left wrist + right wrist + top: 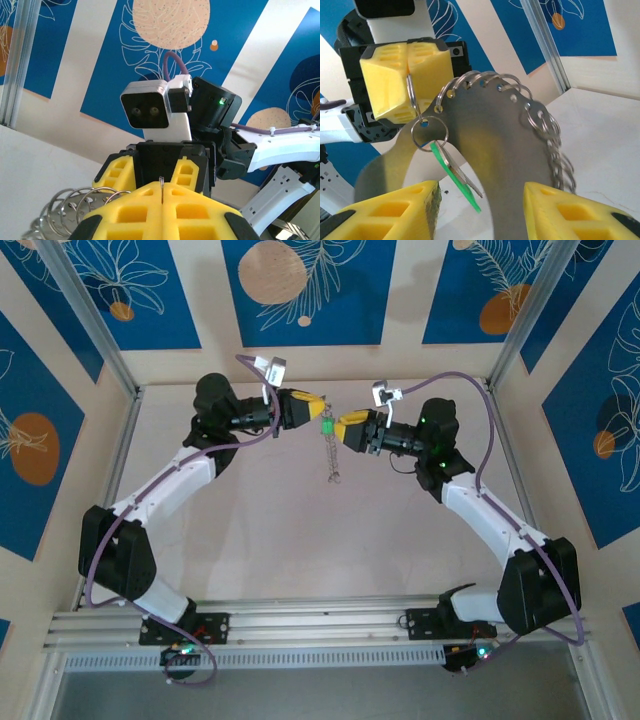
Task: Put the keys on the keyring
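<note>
**K:** Left gripper [408,62] is clamped fully shut on one wire loop of the keyring [540,117]. The pinch sits right at the finger seam, and the loop pokes out past the tips.

**M:** Where's the key [451,170]?

**K:** It hangs just below the left gripper on a small ring [445,135] that shares an end hole with the pinched loop. It has a green part with a thin metal blade alongside. My read is that it's threaded on, but I can't confirm the ring is fully through.

**M:** And the right gripper [482,200]?

**K:** It faces the left gripper with its jaws apart, holding nothing. The key tip dangles in the gap and touches neither finger.

**M:** Rest of the keyring?

**K:** It curves away from the left gripper, then droops beneath it: a row of wire rings along a grey plate [490,145] with holes at the rim. Seen from above, the tail hangs below the left gripper over the table [250,540]. I can't tell whether it touches.

**M:** Handling?

**K:** I'd judge it light, with a stiff plate and loose rings, so it will swing with any arm move. The single rings look like stiff, springy wire, thin and slick, so they slip easily. The key is tiny and flat and will spin on its ring. Take the key by the green part, flat faces against the pads. Take ring wire close to the left gripper's pinch, where there is least slack.
</note>
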Robot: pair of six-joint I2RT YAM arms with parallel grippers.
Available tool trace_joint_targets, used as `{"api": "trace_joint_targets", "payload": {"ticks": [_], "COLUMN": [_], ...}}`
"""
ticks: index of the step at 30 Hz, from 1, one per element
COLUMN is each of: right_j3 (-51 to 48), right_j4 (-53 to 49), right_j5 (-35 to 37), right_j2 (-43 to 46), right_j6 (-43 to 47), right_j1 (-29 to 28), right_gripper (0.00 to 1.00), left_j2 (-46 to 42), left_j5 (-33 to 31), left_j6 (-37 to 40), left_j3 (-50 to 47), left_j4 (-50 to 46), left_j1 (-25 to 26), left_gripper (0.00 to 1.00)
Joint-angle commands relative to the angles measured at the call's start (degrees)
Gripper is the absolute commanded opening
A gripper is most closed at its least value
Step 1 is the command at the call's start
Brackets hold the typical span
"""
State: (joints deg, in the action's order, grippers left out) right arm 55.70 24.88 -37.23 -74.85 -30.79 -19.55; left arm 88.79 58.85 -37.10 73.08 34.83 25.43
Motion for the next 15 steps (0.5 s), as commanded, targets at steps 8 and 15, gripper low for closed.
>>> {"api": "trace_joint_targets", "payload": {"ticks": [8,15], "right_j3": [2.31,4.32], "right_j4": [1.10,0.45], "right_j5": [0.43,0.18], "right_j2": [-0.27,-1.69], "right_j6": [4.30,6.24], "right_j1": [-2.04,-4.23], "right_gripper": [0.48,0.48], "left_j2": [0.58,1.03], "left_j5": [2.44,3.16], "left_j6": [-6.27,-7.16], "left_j3": [0.90,0.92], "left_j4": [9.83,10.87], "left_j1": [0.41,0.39], "left_gripper": [0.00,0.00]}}
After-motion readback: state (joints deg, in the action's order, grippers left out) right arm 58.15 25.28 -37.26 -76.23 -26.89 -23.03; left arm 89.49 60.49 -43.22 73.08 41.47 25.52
